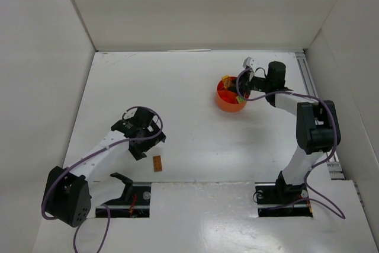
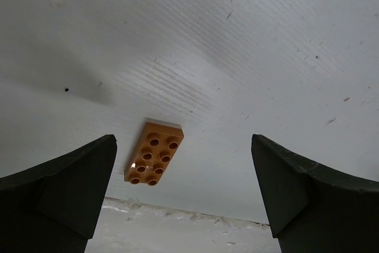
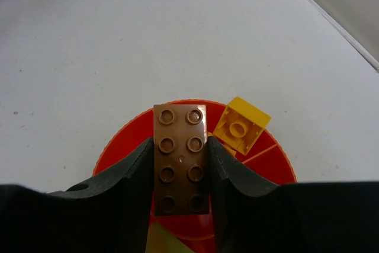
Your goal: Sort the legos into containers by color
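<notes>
**Brown brick over the dish, orange brick next in line**

On the white table (image 1: 195, 117), the round orange-red dish (image 3: 118, 146) sits at about 1 o'clock in the top view. The right gripper (image 3: 180, 146) hangs over it, clamped on the long sides of a brown brick (image 3: 180, 122), probably so the brick can drop into a compartment. A yellow brick (image 3: 241, 125) lies in the dish at the brown one's 2 o'clock. At 7 o'clock, the left gripper (image 2: 182, 164) hovers with jaws wide apart above an orange brick (image 2: 155, 159) lying studs up, seemingly lined up for a pick.
</notes>
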### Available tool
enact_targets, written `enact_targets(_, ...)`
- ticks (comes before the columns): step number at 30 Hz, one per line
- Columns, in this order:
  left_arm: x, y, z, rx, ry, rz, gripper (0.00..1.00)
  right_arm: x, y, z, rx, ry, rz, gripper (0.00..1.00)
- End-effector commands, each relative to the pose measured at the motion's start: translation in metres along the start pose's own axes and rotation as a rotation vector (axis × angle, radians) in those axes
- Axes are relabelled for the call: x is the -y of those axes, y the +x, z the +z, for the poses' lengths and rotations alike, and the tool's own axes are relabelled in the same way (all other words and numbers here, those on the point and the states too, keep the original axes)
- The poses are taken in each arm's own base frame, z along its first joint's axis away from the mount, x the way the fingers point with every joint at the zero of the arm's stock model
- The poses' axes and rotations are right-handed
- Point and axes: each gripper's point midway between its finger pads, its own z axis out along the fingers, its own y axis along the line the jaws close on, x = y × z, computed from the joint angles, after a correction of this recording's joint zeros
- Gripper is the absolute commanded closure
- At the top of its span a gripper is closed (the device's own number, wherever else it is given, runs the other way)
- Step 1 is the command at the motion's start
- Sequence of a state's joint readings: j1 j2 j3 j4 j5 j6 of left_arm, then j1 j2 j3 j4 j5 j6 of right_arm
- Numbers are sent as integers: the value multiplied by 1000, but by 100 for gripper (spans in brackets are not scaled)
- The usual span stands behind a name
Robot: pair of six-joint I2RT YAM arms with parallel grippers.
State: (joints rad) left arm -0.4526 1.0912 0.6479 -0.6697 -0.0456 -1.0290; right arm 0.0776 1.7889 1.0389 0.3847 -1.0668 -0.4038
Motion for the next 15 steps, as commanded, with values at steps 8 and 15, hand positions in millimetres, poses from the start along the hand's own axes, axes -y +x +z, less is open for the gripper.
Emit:
enact_targets(8, 14, -8, -6, 21, 25, 13, 5, 16, -25, -2, 50, 2, -97, 58)
enact_targets(15, 17, -10, -8, 25, 33, 12, 5, 18, -20, -1, 43, 9, -88, 51)
